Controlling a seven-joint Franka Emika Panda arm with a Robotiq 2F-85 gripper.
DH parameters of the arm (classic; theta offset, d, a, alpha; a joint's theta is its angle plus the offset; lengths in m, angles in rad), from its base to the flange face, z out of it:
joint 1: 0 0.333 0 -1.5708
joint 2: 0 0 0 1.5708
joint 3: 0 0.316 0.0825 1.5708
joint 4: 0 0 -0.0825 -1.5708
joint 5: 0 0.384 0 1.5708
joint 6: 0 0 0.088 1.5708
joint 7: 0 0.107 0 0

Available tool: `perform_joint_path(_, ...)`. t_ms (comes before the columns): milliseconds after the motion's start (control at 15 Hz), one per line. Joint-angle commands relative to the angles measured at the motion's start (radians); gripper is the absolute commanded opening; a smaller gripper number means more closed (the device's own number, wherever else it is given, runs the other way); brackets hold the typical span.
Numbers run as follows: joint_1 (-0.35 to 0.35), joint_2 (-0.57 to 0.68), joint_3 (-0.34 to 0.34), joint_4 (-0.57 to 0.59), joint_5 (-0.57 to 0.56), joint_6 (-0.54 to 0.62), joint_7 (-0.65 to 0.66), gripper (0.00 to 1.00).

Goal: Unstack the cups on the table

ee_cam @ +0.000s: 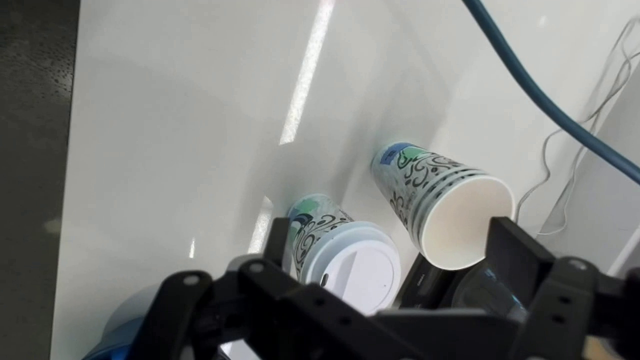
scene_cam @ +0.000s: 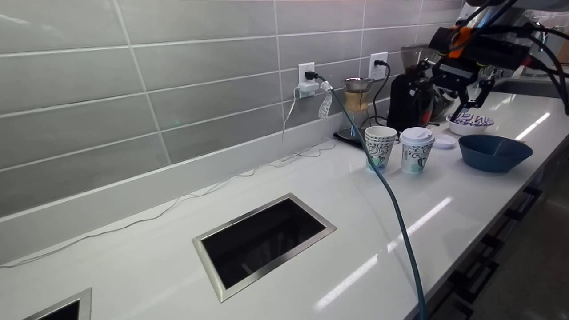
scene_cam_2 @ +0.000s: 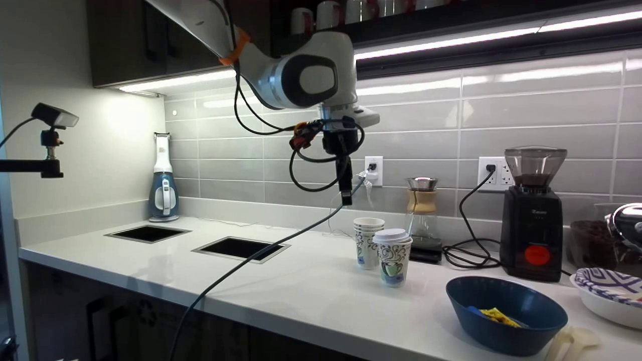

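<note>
One lidded, scroll-printed white paper cup (ee_cam: 342, 252) stands at eight o'clock (wrist view) from one matching nested stack (ee_cam: 440, 205); the black two-fingered gripper (ee_cam: 391, 237) gapes wide.

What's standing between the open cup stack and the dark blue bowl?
The lidded cup stands between the stack and the blue bowl in both exterior views.

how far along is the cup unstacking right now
Done: nothing clearly; only a lidded cup stands apart from the stack of cups. In hand: nothing; the tool is open and holds no cup. Left: separating the stack, whose layered rims show several nested together.
</note>
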Motion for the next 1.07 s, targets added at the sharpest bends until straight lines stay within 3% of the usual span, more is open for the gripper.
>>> perform_joint_path(0,0.031,-0.003,-0.033,0.001,0.004,-0.003,-0.003,1.0)
perform_joint_path(467,0.03,-0.024,-0.032,0.0,0.003,-0.007,-0.002,1.0)
perform_joint_path(1000,0.103,0.228,-0.06,0.204,-0.089,-0.001,0.129,1.0)
